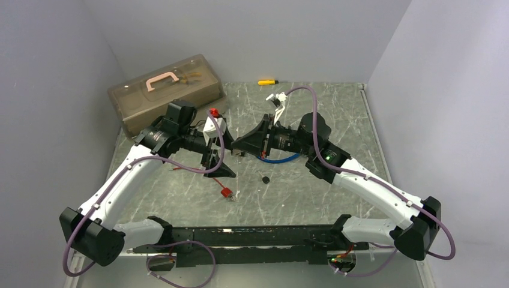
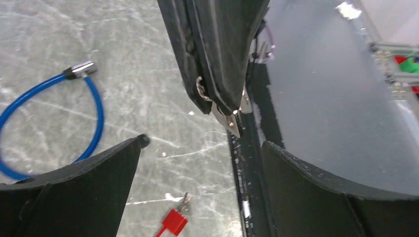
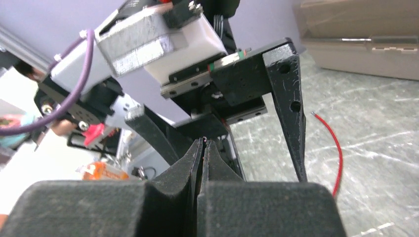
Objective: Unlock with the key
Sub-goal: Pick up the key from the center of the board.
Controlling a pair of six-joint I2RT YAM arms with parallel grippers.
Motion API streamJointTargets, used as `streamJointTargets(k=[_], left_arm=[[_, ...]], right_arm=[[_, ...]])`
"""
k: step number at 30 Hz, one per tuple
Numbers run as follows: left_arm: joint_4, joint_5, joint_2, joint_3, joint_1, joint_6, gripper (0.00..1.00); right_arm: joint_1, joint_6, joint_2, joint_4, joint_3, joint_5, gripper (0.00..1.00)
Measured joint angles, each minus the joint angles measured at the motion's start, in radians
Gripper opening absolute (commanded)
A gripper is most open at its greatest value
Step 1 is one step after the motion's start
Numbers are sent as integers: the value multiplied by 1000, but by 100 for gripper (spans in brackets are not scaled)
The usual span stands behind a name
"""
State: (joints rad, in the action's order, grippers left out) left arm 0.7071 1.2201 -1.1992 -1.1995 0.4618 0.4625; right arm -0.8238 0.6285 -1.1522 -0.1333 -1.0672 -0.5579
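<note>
Beyond left claw [image 2: 205, 143], right claw [image 3: 204, 144] pinches key [image 2: 232, 122].

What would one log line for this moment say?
left gripper: open | right gripper: shut on key | lock: on table, apart from key

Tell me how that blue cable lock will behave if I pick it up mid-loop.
The blue cable lock lies in a curved loop, so it would probably flex and sag rather than stay rigid. Its metal tip looks denser than the cable, so that end may hang low and swing. The glossy coating could slip in a light grasp.
</note>
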Motion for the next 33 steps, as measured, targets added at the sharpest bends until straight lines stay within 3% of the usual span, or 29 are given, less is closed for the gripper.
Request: streamJointTargets(k=[5, 9, 12, 14, 16, 19, 29, 33], left_arm=[[10, -148, 13, -27, -8, 27, 99], [87, -245, 17, -155, -60, 109, 100], [60, -275, 108, -175, -101, 187, 99], [-50, -282, 255, -75, -106, 185, 99], [-264, -281, 459, 111, -105, 127, 99], [-478, -274, 628, 248, -85, 51, 99], [-822, -434, 534, 280, -69, -307, 99], [-909, -471, 543, 309, -63, -383, 89]], right_arm=[[0, 151, 0, -142, 61, 90, 0], [0, 233, -4, -198, 66, 174, 0], [1, 275, -12, -247, 53, 206, 0], [2, 314, -27, -305, 40, 217, 0], [3, 362, -46, -372, 29, 218, 0], [4, 443, -87, -484, 15, 217, 0], [-11, 615, -182, -778, 11, 217, 0], [-41, 649, -218, -856, -7, 217, 0]])
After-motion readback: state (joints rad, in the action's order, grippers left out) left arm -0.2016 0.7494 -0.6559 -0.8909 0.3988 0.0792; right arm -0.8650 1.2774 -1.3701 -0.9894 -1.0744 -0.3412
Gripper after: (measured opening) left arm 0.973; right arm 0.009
